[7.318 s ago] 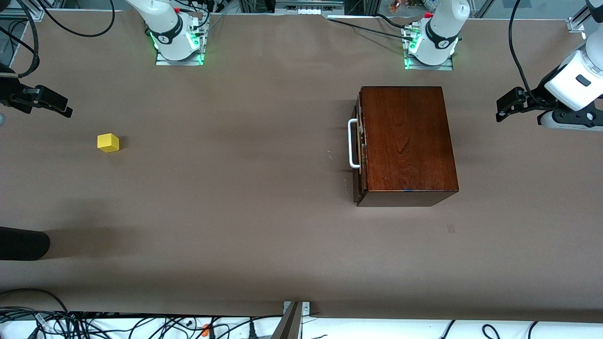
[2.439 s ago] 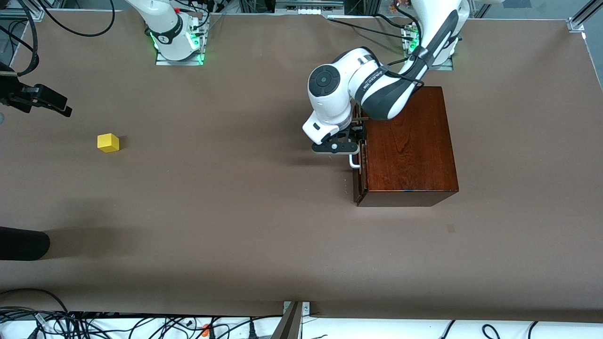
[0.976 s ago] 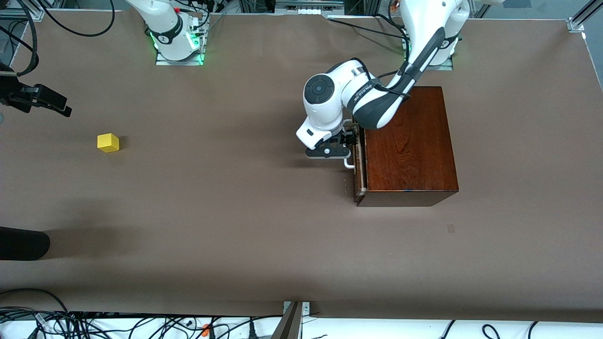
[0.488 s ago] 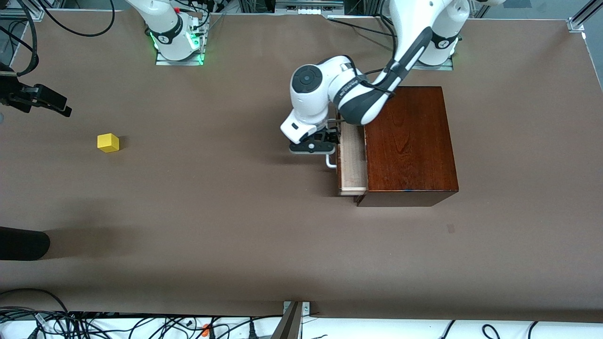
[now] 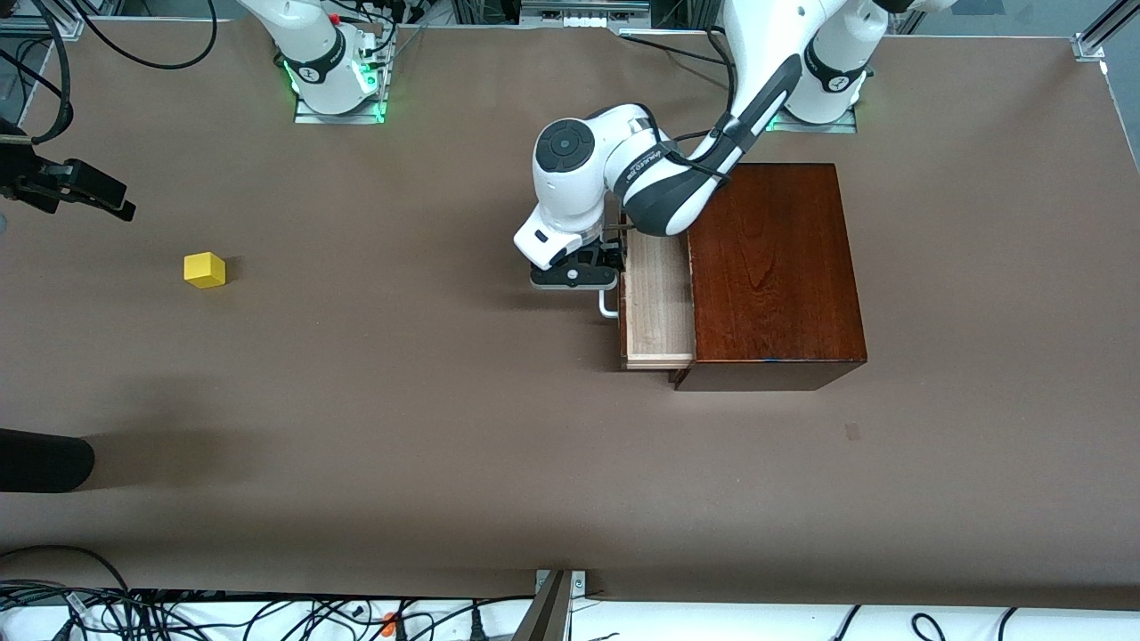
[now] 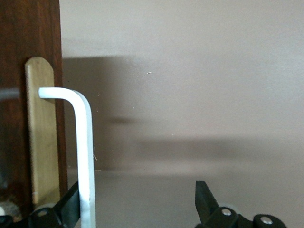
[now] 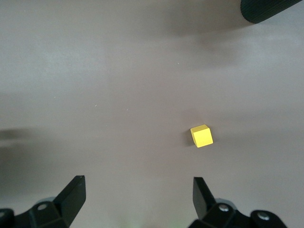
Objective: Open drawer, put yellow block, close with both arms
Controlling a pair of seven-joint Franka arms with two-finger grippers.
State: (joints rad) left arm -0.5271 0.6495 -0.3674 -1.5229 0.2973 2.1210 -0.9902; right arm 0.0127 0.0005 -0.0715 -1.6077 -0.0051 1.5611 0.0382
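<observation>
"Starting big, what sits on the bench?" asks one.

"A wooden box, at three o'clock in the front view. The drawer stands partly out of it toward nine o'clock, empty."

"And the arms?"

"The left end effector is at the drawer's white handle, its jaws wide, the bar just beside one finger and not clamped. The right end effector waits with its jaws spread and empty, at ten o'clock from the yellow block."

"The block?"

"On the bench, at the box's nine o'clock, well apart."
</observation>
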